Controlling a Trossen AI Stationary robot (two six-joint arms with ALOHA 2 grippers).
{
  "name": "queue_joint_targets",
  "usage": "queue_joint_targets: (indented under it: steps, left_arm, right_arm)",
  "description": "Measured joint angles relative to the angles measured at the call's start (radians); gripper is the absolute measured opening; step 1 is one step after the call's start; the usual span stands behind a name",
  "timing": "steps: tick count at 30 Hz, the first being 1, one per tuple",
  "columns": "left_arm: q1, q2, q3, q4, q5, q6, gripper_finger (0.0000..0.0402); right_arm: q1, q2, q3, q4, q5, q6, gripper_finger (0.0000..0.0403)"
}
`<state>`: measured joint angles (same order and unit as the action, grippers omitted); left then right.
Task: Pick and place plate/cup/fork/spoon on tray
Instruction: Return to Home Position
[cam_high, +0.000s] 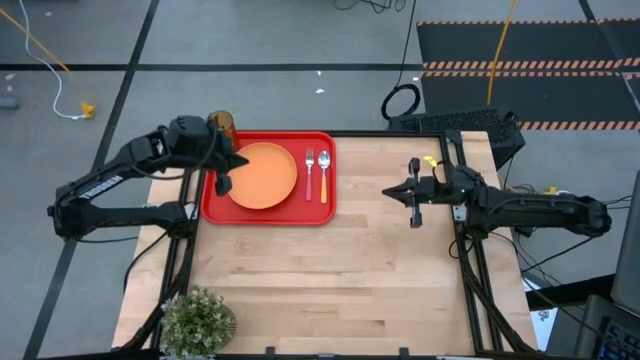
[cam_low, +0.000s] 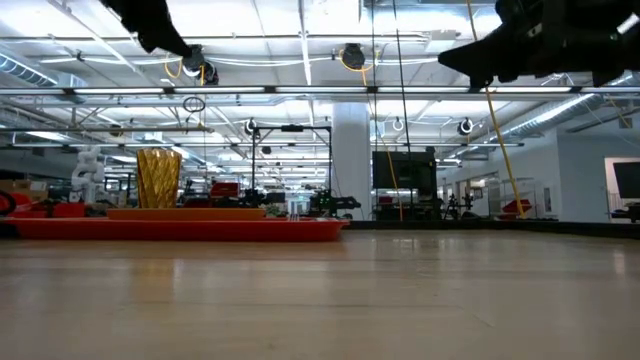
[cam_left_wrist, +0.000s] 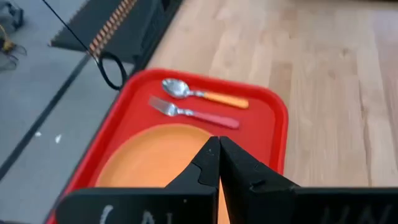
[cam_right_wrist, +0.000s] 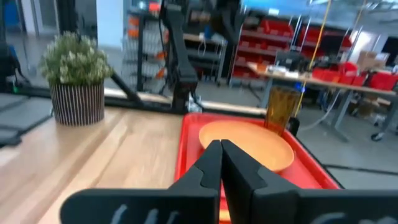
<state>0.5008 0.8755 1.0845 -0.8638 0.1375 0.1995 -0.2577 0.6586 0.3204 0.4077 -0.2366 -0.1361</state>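
The red tray (cam_high: 318, 205) lies at the table's far left. On it rest the orange plate (cam_high: 265, 178), the pink-handled fork (cam_high: 310, 172) and the orange-handled spoon (cam_high: 324, 172), side by side to the plate's right. The amber cup (cam_high: 222, 122) stands upright at the tray's far left corner. My left gripper (cam_high: 223, 183) hangs shut above the plate's left rim (cam_left_wrist: 155, 155), touching nothing. My right gripper (cam_high: 392, 193) is shut and level above bare table right of the tray, pointing toward it (cam_right_wrist: 219, 149).
A potted green plant (cam_high: 197, 320) stands at the table's near left corner. Bare wood (cam_high: 340, 280) stretches between the tray and the near edge. Black mats and cables (cam_high: 500, 60) lie on the floor beyond the far edge.
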Motion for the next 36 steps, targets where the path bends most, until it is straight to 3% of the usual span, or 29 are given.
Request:
queue_joint_targets:
  steps: [4, 10, 16, 25, 36]
  left_arm:
    - [-0.014, -0.001, -0.078, 0.030, 0.000, 0.002, 0.0005]
    - [-0.020, -0.025, -0.246, 0.257, 0.016, 0.006, 0.0005]
    - [-0.020, -0.054, -0.376, 0.393, 0.019, -0.048, 0.0005]
    - [-0.020, -0.106, -0.422, 0.395, 0.019, -0.054, 0.0005]
    - [-0.020, -0.153, -0.447, 0.389, 0.019, -0.082, 0.0005]
  right_arm:
    - [0.000, 0.000, -0.105, 0.184, 0.000, 0.069, 0.0000]
    - [0.000, 0.000, -0.190, 0.350, 0.000, 0.128, 0.0000]
    - [0.000, -0.001, -0.208, 0.348, -0.001, 0.128, 0.0000]
    - [0.000, -0.101, -0.279, 0.347, 0.000, 0.182, 0.0000]
    - [-0.001, -0.294, -0.289, 0.121, 0.030, 0.153, 0.0000]
